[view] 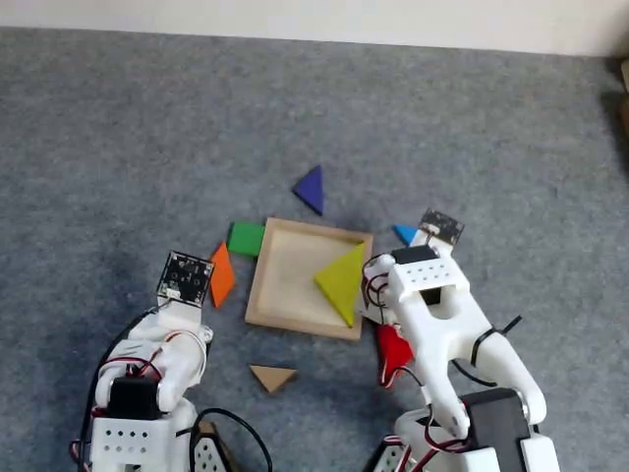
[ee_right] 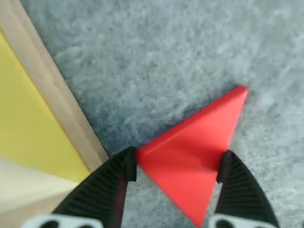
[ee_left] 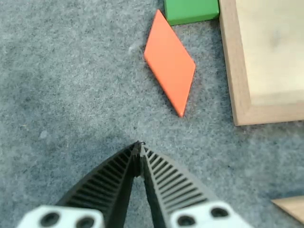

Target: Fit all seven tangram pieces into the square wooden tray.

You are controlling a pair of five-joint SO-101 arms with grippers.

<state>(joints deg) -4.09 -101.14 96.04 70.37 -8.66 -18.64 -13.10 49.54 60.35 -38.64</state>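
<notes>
Between the ribbed black fingers (ee_right: pixel 109 190) of the right pincer (ee_right: pixel 178 153), gripped from two sides, smooth flat red triangle (ee_right: pixel 194 147) on grey felt tabletop (ee_right: pixel 166 47), one point aimed away; just beside, toward the other arm, pale rim of square wooden tray (ee_right: pixel 57 99), yellow triangle (ee_right: pixel 28 118) inside; left pincer (ee_left: pixel 139 147) closed tip to tip, holding nothing.

Grey carpet (view: pixel 118 128), wooden tray (view: pixel 257 290), orange parallelogram (view: pixel 222 274) (beside tray)

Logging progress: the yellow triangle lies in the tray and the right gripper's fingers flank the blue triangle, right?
No. The right gripper has its fingers on either side of the red triangle, not a blue one, as the right wrist view shows. The yellow triangle does lie in the tray.
</notes>
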